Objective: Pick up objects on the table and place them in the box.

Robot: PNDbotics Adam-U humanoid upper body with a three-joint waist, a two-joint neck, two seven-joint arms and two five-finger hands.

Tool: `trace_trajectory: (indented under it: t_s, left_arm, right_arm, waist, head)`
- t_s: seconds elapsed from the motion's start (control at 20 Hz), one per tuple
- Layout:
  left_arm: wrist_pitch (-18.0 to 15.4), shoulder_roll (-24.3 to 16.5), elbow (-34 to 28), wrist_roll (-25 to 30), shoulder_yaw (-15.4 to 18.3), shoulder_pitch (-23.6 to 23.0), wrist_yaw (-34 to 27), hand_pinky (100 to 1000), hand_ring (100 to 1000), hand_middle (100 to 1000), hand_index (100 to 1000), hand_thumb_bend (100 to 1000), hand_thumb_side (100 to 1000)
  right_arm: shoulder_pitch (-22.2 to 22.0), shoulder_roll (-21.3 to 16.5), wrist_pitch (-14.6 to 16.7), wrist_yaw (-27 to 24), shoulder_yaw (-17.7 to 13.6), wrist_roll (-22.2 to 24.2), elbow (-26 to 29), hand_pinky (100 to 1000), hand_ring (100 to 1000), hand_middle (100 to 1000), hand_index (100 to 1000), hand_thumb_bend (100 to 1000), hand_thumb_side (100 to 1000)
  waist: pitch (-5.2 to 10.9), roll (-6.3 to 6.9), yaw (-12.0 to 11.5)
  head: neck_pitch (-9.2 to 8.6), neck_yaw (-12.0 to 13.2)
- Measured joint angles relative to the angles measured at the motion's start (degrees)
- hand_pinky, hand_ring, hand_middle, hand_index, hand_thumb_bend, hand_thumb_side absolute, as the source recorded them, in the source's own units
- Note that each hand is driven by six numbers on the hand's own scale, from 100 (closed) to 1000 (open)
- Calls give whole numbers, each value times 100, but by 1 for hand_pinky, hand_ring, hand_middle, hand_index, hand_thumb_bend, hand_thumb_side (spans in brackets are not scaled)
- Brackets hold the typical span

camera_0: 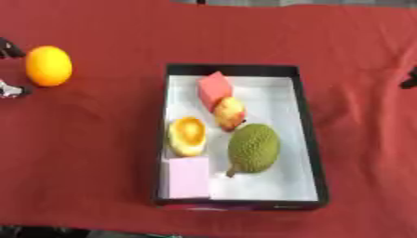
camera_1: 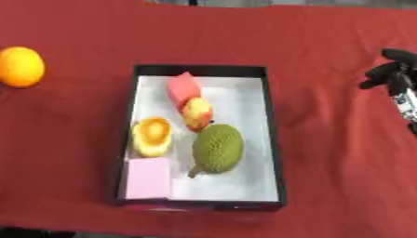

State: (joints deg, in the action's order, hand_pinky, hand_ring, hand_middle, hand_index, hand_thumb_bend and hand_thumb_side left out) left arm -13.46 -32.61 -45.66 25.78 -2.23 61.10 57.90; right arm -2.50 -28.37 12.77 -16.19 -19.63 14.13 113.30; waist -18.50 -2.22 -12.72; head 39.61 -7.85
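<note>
An orange [camera_0: 49, 65] lies on the red cloth at the far left. Two fingertips of my left hand [camera_0: 10, 89] show at the left edge, spread above and below the orange's left side, open and not closed round it. The black box [camera_0: 312, 139] with a white floor stands in the middle. It holds a red block [camera_0: 214, 88], a yellow-red fruit [camera_0: 230, 113], a halved yellow fruit [camera_0: 187, 135], a green spiky fruit [camera_0: 253, 148] and a pink block [camera_0: 189, 177]. My right hand [camera_1: 389, 69] hangs at the right edge with its fingers loosely bent, holding nothing.
The red cloth [camera_0: 90, 148] covers the whole table. Bare cloth lies between the orange and the box, and between the box and my right hand. The table's near edge runs along the bottom of the view.
</note>
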Motion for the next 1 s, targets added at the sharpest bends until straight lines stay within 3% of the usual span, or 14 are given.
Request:
trace_trajectory:
  t_s: [0.2, 0.3, 0.35, 0.4, 0.55, 0.65, 1.0]
  left_arm:
    - [161, 175, 58, -366, 106, 45, 98, 771, 765, 713, 762, 384, 290]
    - [200, 246, 125, -548, 116, 53, 119, 764, 756, 695, 711, 352, 192]
    - [200, 270, 165, -636, 116, 54, 120, 764, 756, 695, 711, 352, 192]
    - [193, 285, 207, -727, 116, 55, 120, 733, 719, 644, 618, 285, 100]
    - [114, 311, 278, -992, 116, 57, 61, 708, 683, 601, 478, 225, 100]
    - [57, 328, 260, -1161, 112, 56, -54, 702, 672, 588, 439, 221, 100]
    - [-300, 318, -419, -1751, -121, 93, -595, 697, 661, 575, 404, 300, 100]
  right_arm:
    - [25, 44, -12, 44, 31, 38, 0, 976, 640, 631, 857, 100, 522]
    - [46, 46, -19, 68, 33, 48, 0, 976, 641, 631, 857, 100, 521]
    - [46, 46, -20, 78, 34, 49, 0, 976, 641, 631, 857, 100, 521]
    - [47, 47, -20, 82, 35, 50, 0, 976, 640, 631, 857, 100, 521]
    - [47, 47, -31, 87, 41, 59, 0, 976, 640, 631, 857, 100, 521]
    - [47, 47, -42, 90, 51, 67, 0, 976, 641, 631, 857, 100, 522]
    - [38, 46, -39, 85, 63, 65, 0, 977, 641, 632, 858, 100, 523]
  waist:
    - [-30, -5, 30]
    - [-32, -6, 49]
    - [-34, -6, 51]
    - [-34, -6, 52]
    - [-34, -2, 54]
    - [-34, 0, 54]
    - [-33, 20, 54]
  head:
    - [-17, 35]
    - [-34, 49]
    - [-38, 55]
    - [-39, 64]
    - [-40, 68]
    - [-40, 68]
    - [-37, 65]
